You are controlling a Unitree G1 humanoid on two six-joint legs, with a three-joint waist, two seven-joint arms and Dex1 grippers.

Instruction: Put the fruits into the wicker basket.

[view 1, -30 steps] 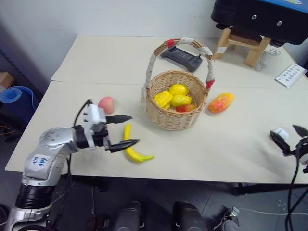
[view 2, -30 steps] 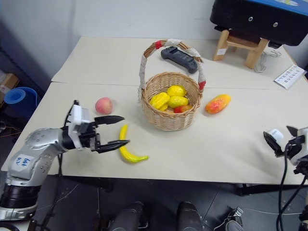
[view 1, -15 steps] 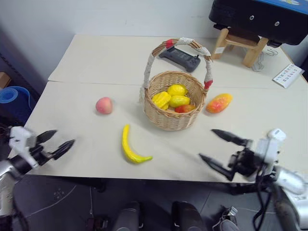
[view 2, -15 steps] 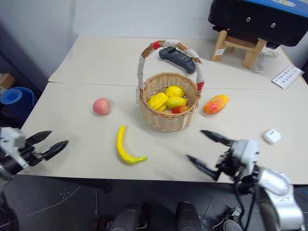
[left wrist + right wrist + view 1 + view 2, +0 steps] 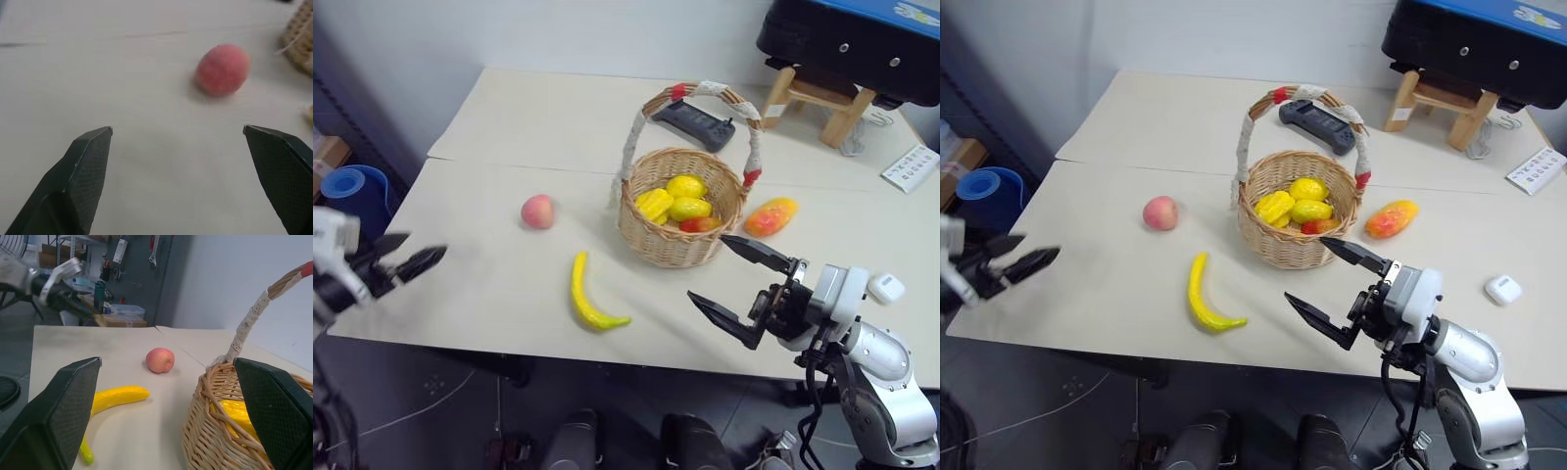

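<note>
Our right gripper (image 5: 741,279) hangs spread wide and empty just in front of the wicker basket (image 5: 679,211), which holds small yellow fruits (image 5: 677,197). Our left gripper (image 5: 403,257), also spread and empty, sits at the table's (image 5: 489,284) left edge. Peach (image 5: 537,211), banana (image 5: 588,305) and mango (image 5: 770,216) lie on the table outside the basket

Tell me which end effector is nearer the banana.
Right. The right end effector hangs open just beside the banana, on the basket side. The left end effector, also open, sits out at the table's far left edge, farther from it.
</note>
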